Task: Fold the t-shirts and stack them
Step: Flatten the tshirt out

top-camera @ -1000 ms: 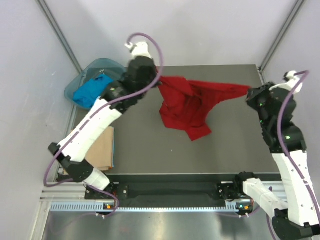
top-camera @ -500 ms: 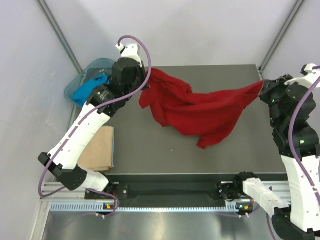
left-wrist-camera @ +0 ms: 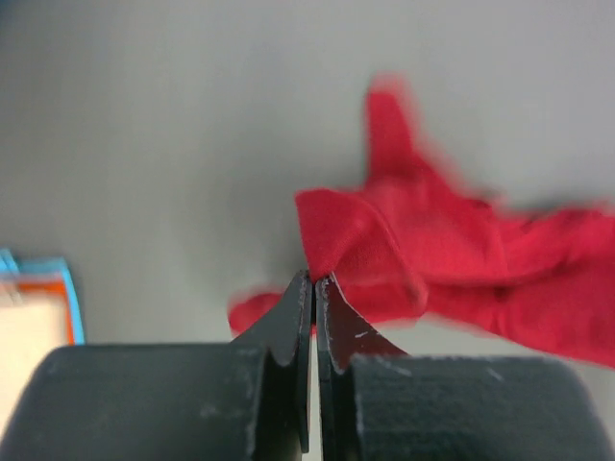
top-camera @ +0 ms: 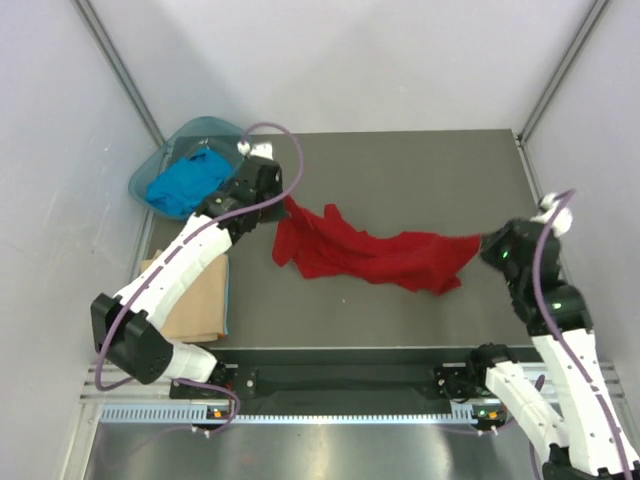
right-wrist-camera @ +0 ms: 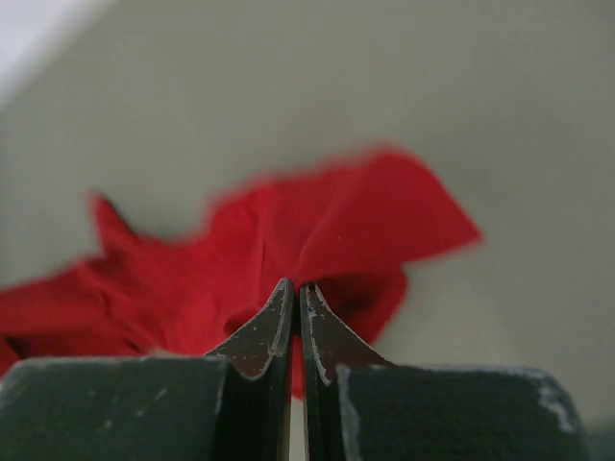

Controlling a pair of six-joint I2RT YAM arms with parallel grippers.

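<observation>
**Top external view.** A deep red t-shirt of soft cloth (top-camera: pixel 370 255) forms a long, wrinkled band across the matte dark grey desk (top-camera: pixel 420 165), strung between the two arms. The left jaws grip its left end and the right jaws its right end. At this range the grip points are masked by the black wrists. A bright blue cloth t-shirt (top-camera: pixel 188 180) is bunched inside a translucent teal plastic basin (top-camera: pixel 218 125) beyond the desk's far left corner. A tan t-shirt, folded into a flat rectangle (top-camera: pixel 192 298), lies at the desk's left edge, partly under the left arm.

**Left wrist view.** The black left jaws are pressed fully together, with a fold of the red t-shirt (left-wrist-camera: pixel 432 254) pinched at their tips. The rest of the cloth trails off to the right in soft creases, blurred, over the smooth grey desk.

**Right wrist view.** The right jaws are likewise closed tip to tip on a pleat of the red t-shirt (right-wrist-camera: pixel 317 226). A pointed flap spreads to the right and the bulk runs off to the left.
</observation>
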